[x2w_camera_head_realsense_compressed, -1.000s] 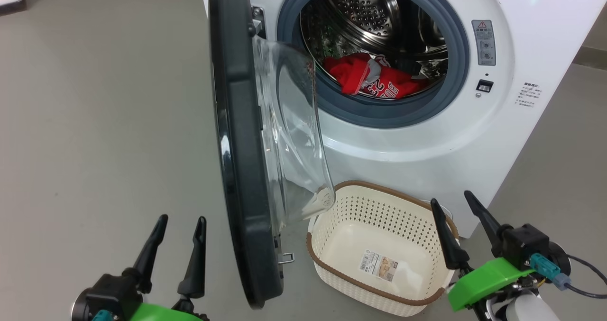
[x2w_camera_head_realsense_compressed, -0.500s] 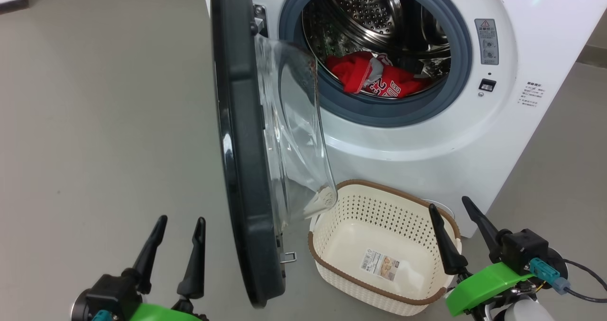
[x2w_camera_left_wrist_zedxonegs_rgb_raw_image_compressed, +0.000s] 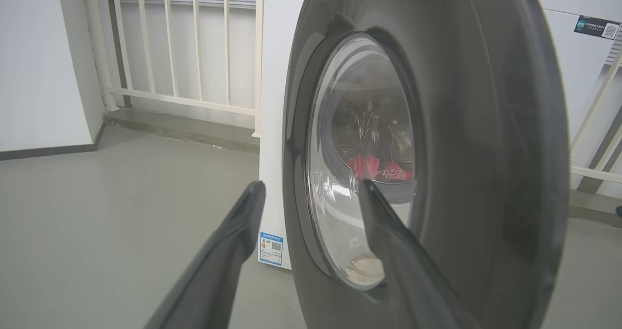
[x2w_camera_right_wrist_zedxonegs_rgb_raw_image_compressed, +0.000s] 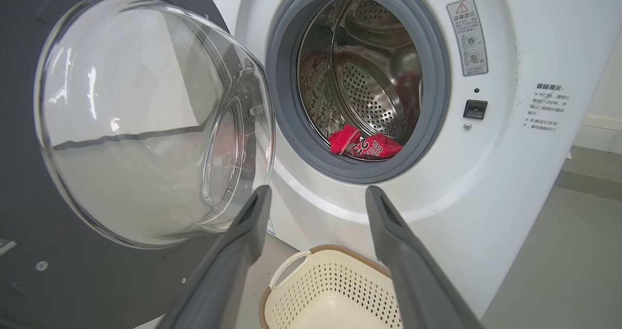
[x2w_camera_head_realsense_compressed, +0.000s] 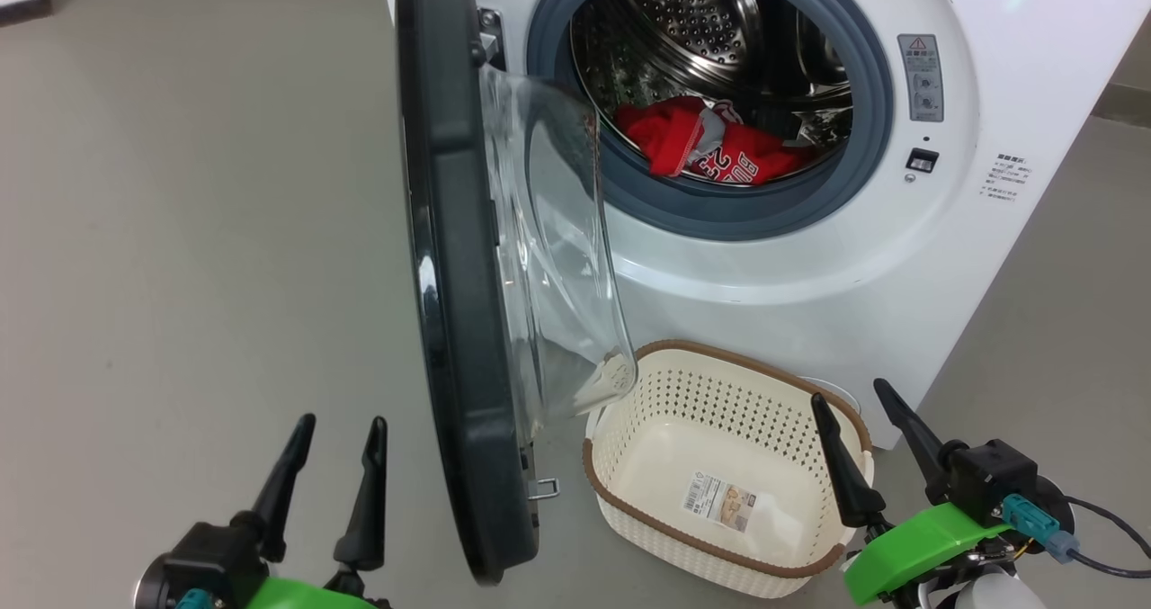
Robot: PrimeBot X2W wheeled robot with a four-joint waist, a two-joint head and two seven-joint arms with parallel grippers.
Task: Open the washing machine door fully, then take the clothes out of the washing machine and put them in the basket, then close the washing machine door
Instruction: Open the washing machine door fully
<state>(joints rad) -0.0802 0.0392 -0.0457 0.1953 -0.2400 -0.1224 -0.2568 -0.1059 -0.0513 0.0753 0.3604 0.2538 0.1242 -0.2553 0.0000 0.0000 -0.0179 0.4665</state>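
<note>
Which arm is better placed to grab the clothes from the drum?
Right. The right gripper faces the clothes openly; the washing machine door stands between them and the left gripper.

A smooth grey floor [x2w_camera_head_realsense_compressed: 198,231] lies in soft, even light, with no hard shadows. In the left wrist view a white wall [x2w_camera_left_wrist_zedxonegs_rgb_raw_image_compressed: 43,61] with a dark skirting [x2w_camera_left_wrist_zedxonegs_rgb_raw_image_compressed: 48,151] meets a white railing [x2w_camera_left_wrist_zedxonegs_rgb_raw_image_compressed: 180,42] of upright bars, which stands on a low grey kerb [x2w_camera_left_wrist_zedxonegs_rgb_raw_image_compressed: 180,129]. In the right wrist view a similar grey ledge [x2w_camera_right_wrist_zedxonegs_rgb_raw_image_compressed: 590,181] borders the floor at far right.
</note>
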